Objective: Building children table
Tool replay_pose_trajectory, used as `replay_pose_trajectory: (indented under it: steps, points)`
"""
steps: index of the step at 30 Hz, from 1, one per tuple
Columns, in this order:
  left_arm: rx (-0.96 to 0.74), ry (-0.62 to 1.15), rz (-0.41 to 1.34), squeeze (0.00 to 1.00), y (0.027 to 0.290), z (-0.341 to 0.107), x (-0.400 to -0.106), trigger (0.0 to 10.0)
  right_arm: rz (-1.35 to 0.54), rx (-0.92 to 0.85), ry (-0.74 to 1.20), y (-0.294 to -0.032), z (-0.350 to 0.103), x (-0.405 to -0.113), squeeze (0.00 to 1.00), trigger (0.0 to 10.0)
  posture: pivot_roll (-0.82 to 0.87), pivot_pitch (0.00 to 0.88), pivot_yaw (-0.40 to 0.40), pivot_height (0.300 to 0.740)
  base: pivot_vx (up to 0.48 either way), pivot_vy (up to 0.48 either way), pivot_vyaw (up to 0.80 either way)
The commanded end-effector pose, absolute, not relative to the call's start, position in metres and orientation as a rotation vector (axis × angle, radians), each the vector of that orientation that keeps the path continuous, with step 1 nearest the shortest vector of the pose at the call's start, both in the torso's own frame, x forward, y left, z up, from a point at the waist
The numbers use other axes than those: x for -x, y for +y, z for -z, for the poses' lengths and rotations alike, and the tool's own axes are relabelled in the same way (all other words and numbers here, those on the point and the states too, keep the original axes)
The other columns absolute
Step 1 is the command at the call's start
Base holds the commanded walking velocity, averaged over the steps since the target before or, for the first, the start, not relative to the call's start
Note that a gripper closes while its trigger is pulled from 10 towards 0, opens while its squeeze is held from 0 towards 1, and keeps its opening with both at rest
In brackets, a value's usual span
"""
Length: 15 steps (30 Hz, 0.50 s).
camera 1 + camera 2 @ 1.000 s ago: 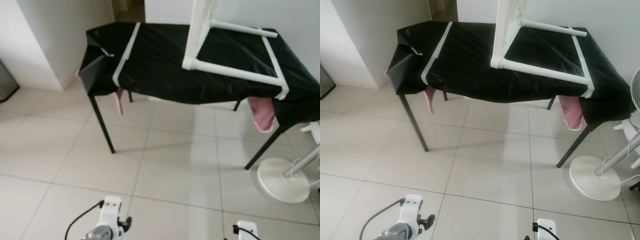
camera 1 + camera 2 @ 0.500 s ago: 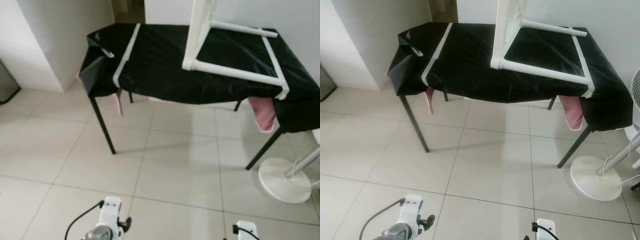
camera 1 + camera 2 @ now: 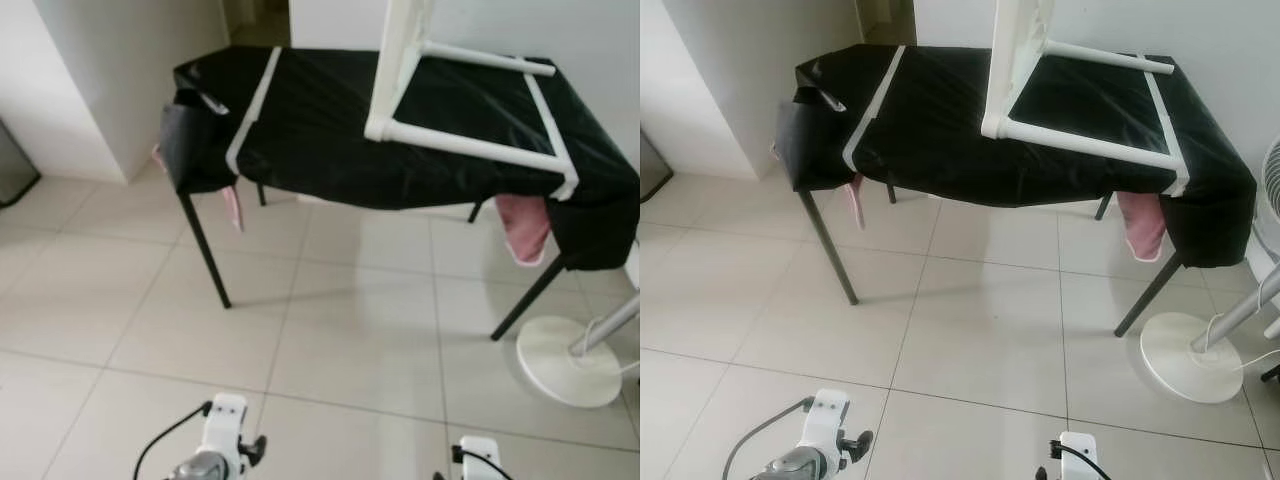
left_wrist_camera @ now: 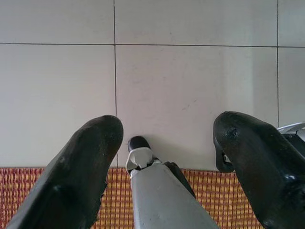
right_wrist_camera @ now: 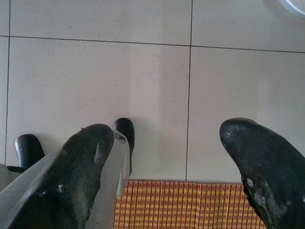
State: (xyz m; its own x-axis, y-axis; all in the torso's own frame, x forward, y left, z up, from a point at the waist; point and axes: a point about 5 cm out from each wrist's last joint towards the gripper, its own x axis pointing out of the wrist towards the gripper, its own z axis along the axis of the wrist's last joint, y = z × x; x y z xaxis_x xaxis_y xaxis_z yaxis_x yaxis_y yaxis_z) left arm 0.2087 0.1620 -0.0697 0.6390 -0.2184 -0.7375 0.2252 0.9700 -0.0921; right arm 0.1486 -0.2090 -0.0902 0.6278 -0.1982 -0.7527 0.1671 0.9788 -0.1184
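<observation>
Left gripper (image 4: 167,143) and right gripper (image 5: 164,152) hang spread above floor (image 4: 190,95).

Silver arms, white wrist housings, black cables, seemingly scuffed black jaws.

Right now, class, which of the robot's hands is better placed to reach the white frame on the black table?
Probably the right hand: the white frame lies toward the table's right end. Both hands hang open over the floor, the left hand too.
</observation>
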Motion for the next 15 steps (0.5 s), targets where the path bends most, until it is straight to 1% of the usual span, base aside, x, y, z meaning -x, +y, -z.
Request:
replay_pose_trajectory:
  steps: [1,13,15]
  points:
    - [-0.036,0.872,0.170,0.00,0.1647,0.0749,-0.2016,10.0,0.206,0.040,0.895,-0.2063,0.0936,-0.1419,0.00,10.0,-0.01,0.008,-0.012,0.740,0.000,0.000,0.00]
    - [-0.024,0.886,0.170,0.00,0.1623,0.0777,-0.1967,10.0,0.189,0.055,0.905,-0.2059,0.0944,-0.1401,0.00,10.0,0.00,0.013,-0.031,0.740,0.000,0.000,0.00]
    - [-0.042,0.891,0.194,0.00,0.1611,0.0789,-0.1942,10.0,0.184,0.056,0.906,-0.2061,0.0945,-0.1398,0.00,10.0,0.00,0.011,-0.034,0.740,0.000,0.000,0.00]
